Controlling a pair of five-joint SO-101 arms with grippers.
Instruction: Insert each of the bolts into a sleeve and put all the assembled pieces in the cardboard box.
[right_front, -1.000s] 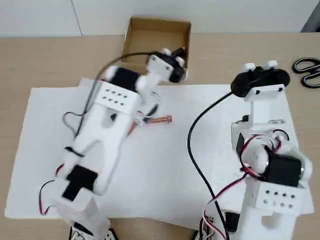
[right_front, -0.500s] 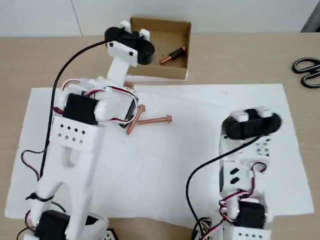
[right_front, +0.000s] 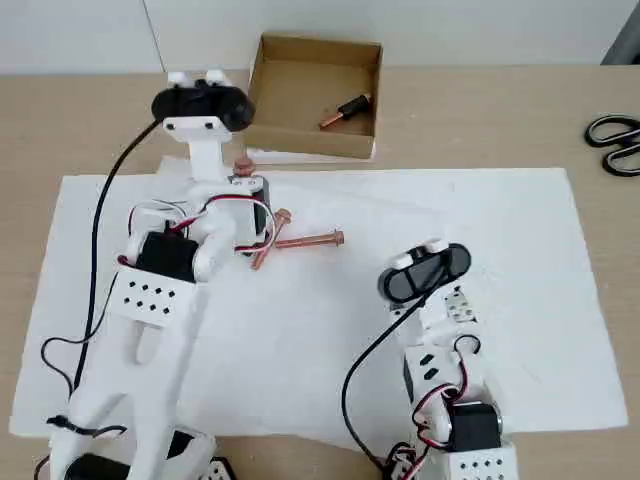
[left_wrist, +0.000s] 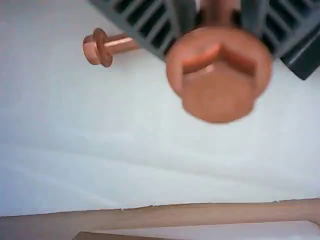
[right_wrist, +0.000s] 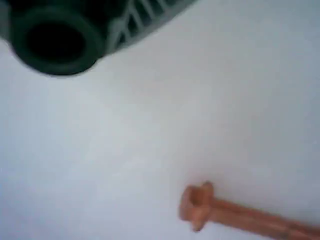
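Table (right_front: 90, 120): tan wood, carrying everything here.
Paper sheet (right_front: 500, 260): white, spread over the middle of the table.
Left arm (right_front: 150, 300): comes up from 7 o'clock, and its wrist ends near 11 o'clock, just beside the box.
Right arm (right_front: 450, 390): stands at 5 o'clock, with its wrist over the paper right of centre.
Cardboard box (right_front: 268, 90): open, at 12 o'clock, just past the paper's far edge.
Scissors (right_front: 615, 140): black handles on bare table at 2 o'clock, well apart from the rest.
Left end effector (left_wrist: 218, 15): clamped on a bolt, with a ribbed finger on either side of the shank.
Right end effector (right_wrist: 95, 20): appears to grip the sleeve, whose end pokes out past a ribbed finger.
Loose bolts (right_front: 310, 240): at least two copper ones lie on the paper near its centre, at 4 o'clock from the left wrist.
Held bolt (left_wrist: 218, 75): copper, its flanged head toward the wrist camera, near the box's 7 o'clock corner.
Assembled piece (right_front: 345, 108): a bolt in a black sleeve, lying inside the box toward its 3 o'clock wall.
Sleeve (right_wrist: 55, 42): dark, round, hollow, above the white paper.
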